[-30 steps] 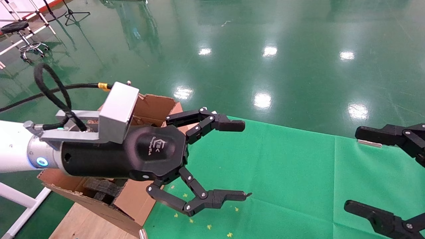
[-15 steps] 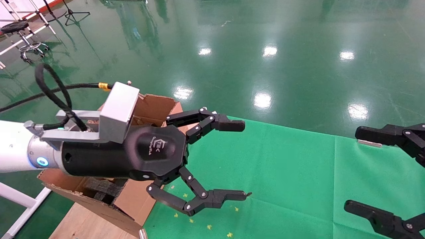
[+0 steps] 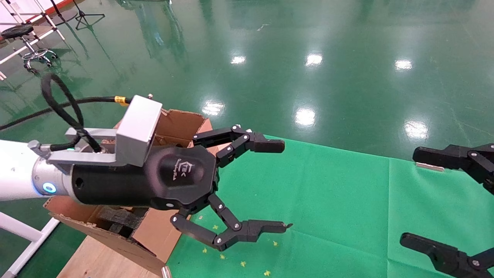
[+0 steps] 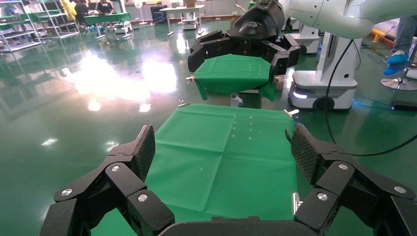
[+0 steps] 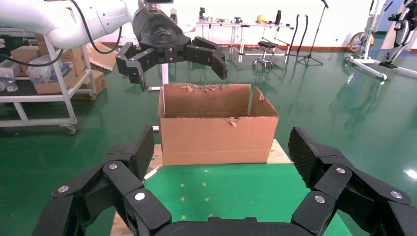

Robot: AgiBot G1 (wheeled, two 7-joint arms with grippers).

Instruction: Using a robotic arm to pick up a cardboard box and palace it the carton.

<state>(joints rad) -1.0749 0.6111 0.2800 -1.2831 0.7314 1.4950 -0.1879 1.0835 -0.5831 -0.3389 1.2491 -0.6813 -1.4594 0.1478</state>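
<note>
My left robotic arm, white with a silver wrist, a blue light ring and a grey box, reaches over the green cloth (image 3: 328,200). Its black gripper (image 3: 285,185) is open and empty, held above the cloth just past the carton (image 3: 181,119). The carton is a large brown box with torn flaps and black foam (image 3: 119,218) inside. It also shows in the right wrist view (image 5: 216,137), with the left gripper (image 5: 183,76) above it. My right gripper (image 3: 409,197) is open and empty at the right edge. The small cardboard box is out of view.
The carton stands on a wooden board (image 3: 96,258) at the cloth's left end. Small yellow marks (image 3: 243,263) dot the cloth near the carton. A stool and stands (image 3: 23,42) are on the glossy green floor far left. A white cart base (image 4: 322,88) stands beyond the cloth.
</note>
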